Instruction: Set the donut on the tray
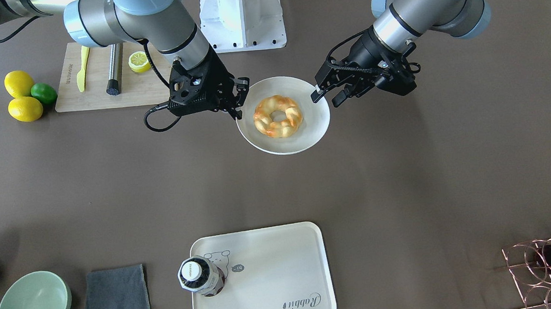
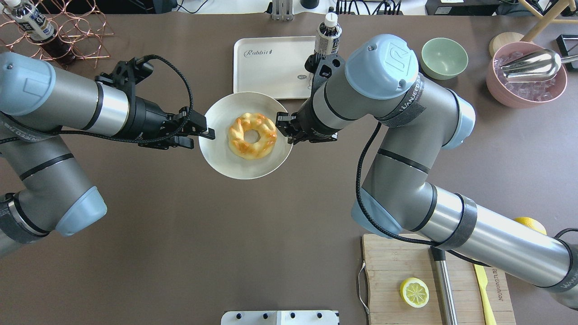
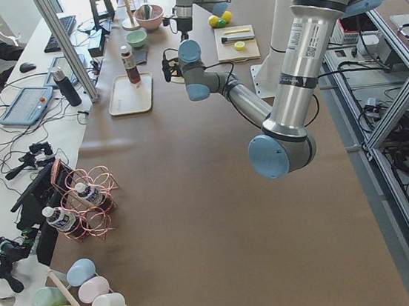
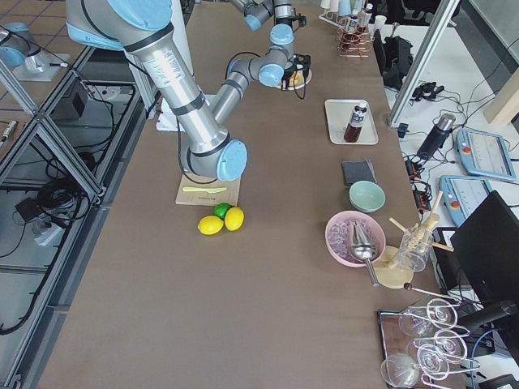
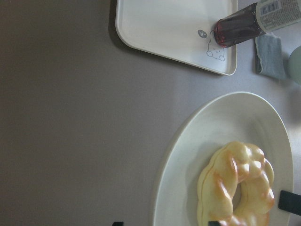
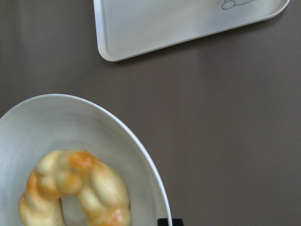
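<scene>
The left tool [image 2: 204,137] and right tool [image 2: 285,128], the left open and the right closed on the rim, flank the plate [image 2: 221,158] bearing the donut [image 2: 244,144], probably to lift it toward the tray [image 2: 266,72]

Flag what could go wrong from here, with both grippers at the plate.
1. The left gripper and right gripper flank the plate on opposite rims; the left closing on the donut could clash or shove the plate.
2. A bottle stands on a corner of the tray; an arriving arm may topple it.
</scene>
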Motion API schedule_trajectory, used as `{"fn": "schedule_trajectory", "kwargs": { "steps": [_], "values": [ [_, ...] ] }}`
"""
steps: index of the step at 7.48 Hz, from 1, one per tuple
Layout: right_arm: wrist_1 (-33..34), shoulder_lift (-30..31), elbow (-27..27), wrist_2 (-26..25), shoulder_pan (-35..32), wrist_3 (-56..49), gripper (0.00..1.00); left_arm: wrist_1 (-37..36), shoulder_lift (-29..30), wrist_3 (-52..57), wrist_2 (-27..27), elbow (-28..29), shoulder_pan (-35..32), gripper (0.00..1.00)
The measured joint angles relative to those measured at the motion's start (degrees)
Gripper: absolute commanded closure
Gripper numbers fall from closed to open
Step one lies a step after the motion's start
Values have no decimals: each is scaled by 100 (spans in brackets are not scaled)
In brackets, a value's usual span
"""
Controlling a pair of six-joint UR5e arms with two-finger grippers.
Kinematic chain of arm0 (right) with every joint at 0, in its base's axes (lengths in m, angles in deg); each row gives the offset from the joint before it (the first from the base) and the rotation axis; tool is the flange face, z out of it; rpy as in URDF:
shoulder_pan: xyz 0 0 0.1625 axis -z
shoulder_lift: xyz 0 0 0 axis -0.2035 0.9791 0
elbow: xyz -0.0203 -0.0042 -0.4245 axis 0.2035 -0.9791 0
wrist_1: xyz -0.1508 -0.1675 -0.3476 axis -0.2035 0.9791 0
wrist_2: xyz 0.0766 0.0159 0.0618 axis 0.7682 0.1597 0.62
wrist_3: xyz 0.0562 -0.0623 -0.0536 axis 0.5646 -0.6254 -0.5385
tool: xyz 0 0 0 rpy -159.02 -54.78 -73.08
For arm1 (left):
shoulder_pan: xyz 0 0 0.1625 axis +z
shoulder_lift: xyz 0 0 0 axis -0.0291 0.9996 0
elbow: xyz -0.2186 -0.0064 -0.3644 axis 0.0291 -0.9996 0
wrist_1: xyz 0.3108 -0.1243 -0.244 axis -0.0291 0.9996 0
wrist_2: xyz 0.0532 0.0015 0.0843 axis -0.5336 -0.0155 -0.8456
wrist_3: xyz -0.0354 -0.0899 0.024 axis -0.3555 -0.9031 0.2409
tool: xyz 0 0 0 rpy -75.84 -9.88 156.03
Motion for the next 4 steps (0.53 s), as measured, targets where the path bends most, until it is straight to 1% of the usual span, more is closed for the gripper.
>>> {"fn": "schedule_trajectory", "kwargs": {
  "steps": [1,4],
  "values": [
    [0,1,1,7,-2,0,100,-41,30,6,-24,11,20,49],
    [-3,20,2,85,-44,-4,100,-383,233,11,-320,23,206,52]
  ]
}}
